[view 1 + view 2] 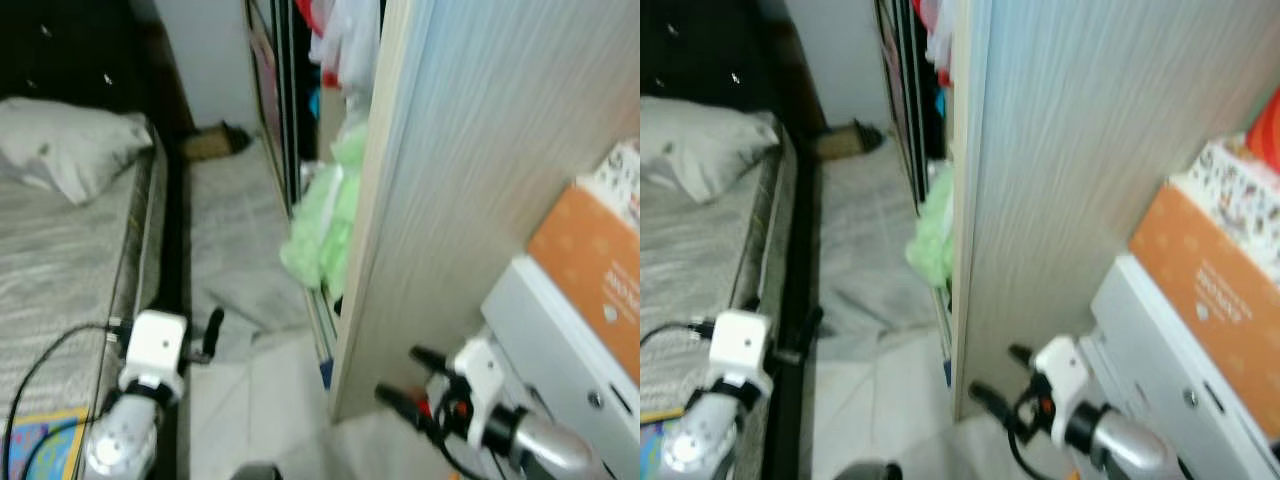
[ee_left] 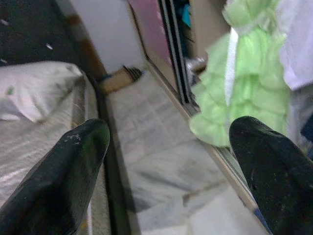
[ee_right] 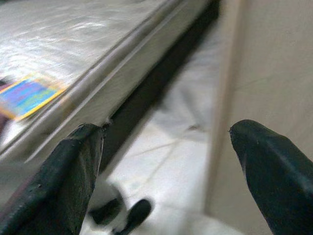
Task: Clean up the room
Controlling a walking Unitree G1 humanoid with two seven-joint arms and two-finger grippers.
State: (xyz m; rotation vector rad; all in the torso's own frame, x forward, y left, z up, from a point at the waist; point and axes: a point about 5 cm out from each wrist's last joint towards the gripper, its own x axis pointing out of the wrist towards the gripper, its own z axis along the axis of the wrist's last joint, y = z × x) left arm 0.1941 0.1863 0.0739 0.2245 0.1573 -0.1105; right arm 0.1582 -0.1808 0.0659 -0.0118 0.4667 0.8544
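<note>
Ideally the green cloth is approached squarely; left gripper and right gripper are held released.

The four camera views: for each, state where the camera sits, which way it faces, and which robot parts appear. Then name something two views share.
Left eye: head, forward and down the aisle; left gripper, right gripper.
Right eye: same head, same scene.
Left wrist: along its open fingers toward the green cloth.
Right wrist: along its open fingers at the bed edge.
Shared: pillow in left eye and left wrist.
</note>
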